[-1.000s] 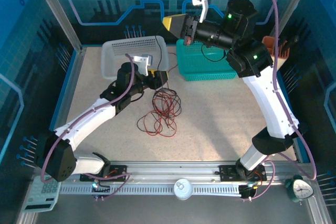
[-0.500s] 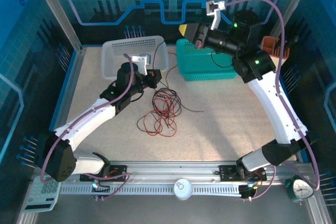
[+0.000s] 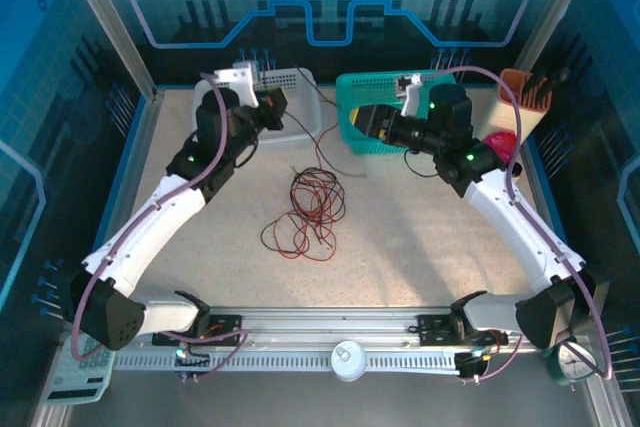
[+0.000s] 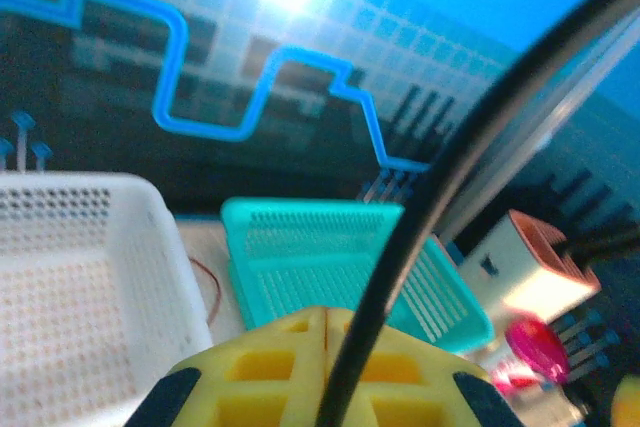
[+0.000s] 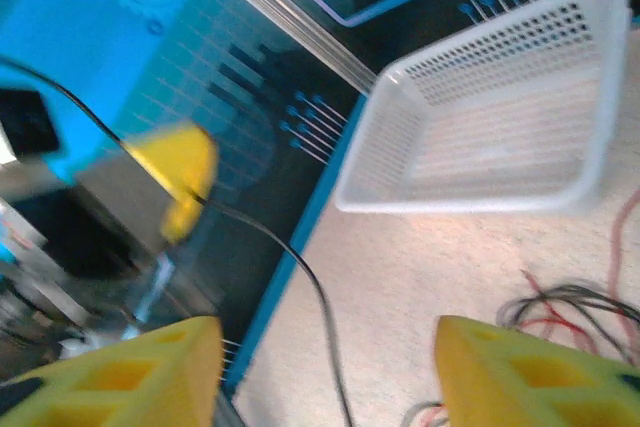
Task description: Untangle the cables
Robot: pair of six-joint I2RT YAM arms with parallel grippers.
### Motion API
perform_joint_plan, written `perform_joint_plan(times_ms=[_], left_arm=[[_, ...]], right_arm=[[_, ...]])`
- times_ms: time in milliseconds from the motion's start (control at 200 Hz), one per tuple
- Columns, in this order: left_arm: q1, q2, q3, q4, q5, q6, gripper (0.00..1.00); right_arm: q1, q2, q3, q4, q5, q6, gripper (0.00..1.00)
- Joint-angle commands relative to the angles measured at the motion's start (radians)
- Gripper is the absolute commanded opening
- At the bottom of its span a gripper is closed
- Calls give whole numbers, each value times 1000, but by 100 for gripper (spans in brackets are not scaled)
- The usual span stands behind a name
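— Seen from above, where are the wires?
— The loose heap of thin red and black cables (image 3: 312,209) lies on the speckled beige worktop (image 3: 430,237), between my two arms. My left pincer (image 3: 275,105) is raised beside the white perforated plastic basket (image 3: 300,82). My right pincer (image 3: 360,125) hangs by the left end of the teal perforated plastic basket (image 3: 385,87).
— And on your left wrist camera?
— My left pincer (image 4: 325,325) is clenched on one thin black cable (image 4: 440,182), which climbs from the seam between the yellow fingers toward the upper right.
— The right wrist?
— My right pincer (image 5: 325,347) is released, its yellow fingers (image 5: 140,367) wide apart. The thin black cable (image 5: 270,232) passes between them, touching neither, and runs up to my left pincer's yellow tip.
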Motion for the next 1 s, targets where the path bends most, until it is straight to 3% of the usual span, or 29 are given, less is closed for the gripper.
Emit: perform_joint_plan(times_ms=[0,315,480,995], left_arm=[[40,45,65,-21,-69,76,0],[87,162,146,74,-171,241,0],[109,243,173,155,-244,296,0],[241,538,370,209,-286,338,0]], right_arm=[[-6,-90,-29,-5,72,-42,69],[-7,-223,-133,-136,225,-131,78],[-7,-260,-173,-179,235,-155,78],[-7,-333,-306,-238,234,-183,78]])
